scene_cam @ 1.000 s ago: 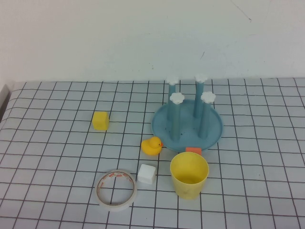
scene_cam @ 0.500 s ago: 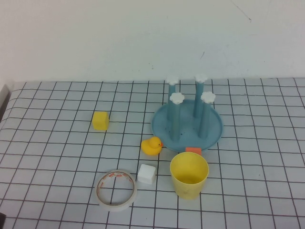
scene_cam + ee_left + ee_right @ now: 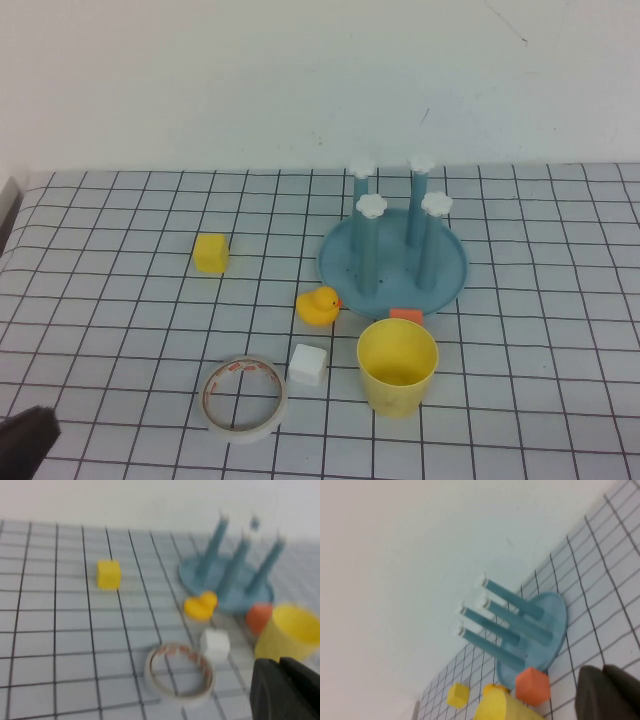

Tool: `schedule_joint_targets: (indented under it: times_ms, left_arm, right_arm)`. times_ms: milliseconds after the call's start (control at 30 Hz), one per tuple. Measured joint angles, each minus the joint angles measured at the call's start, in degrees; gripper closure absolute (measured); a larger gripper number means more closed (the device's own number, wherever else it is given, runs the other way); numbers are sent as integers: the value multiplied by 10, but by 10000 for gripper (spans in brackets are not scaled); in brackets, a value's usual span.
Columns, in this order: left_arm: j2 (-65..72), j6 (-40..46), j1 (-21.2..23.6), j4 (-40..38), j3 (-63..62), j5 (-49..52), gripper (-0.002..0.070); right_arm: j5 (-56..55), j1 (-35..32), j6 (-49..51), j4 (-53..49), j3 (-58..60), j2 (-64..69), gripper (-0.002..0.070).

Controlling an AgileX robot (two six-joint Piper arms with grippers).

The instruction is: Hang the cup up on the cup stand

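The pale-yellow cup [image 3: 397, 366] stands upright, mouth up, on the checked table, just in front of the cup stand [image 3: 340, 262], a blue dish with four white-capped posts. In the left wrist view the cup [image 3: 291, 631] is just beyond my left gripper [image 3: 278, 662], whose fingers are together and hold nothing. In the high view the left gripper [image 3: 27, 440] is at the near left corner, far from the cup. My right gripper [image 3: 602, 669] is shut and empty, near the stand [image 3: 557, 621] and cup [image 3: 501, 708]; it is out of the high view.
An orange cube [image 3: 405, 315] lies between cup and stand. A yellow duck [image 3: 318, 305], a white cube [image 3: 307, 364] and a tape ring [image 3: 244, 397] lie left of the cup. A small yellow cube [image 3: 210, 252] sits further left. A white wall stands behind the table.
My left gripper has come into the high view at the near left corner. The objects on the table have not moved.
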Motion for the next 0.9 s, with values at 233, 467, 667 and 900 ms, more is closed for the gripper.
schedule_joint_targets:
  times_ms: [233,467,667,900]
  left_arm:
    - [280,139,0,70,-243,184,678]
    - [492,152,-41,138,-435,281,677]
    - [620,48,-194,302,-557,305,677]
    - [743,-44,-345,424,-641,306,677]
  right_arm:
    - [-11,0,-39,2,0,0,678]
    - [25,0,-90,2,0,0,678]
    - [33,0,-98,2,0,0,678]
    - [44,0,-100,-2,0,0,678]
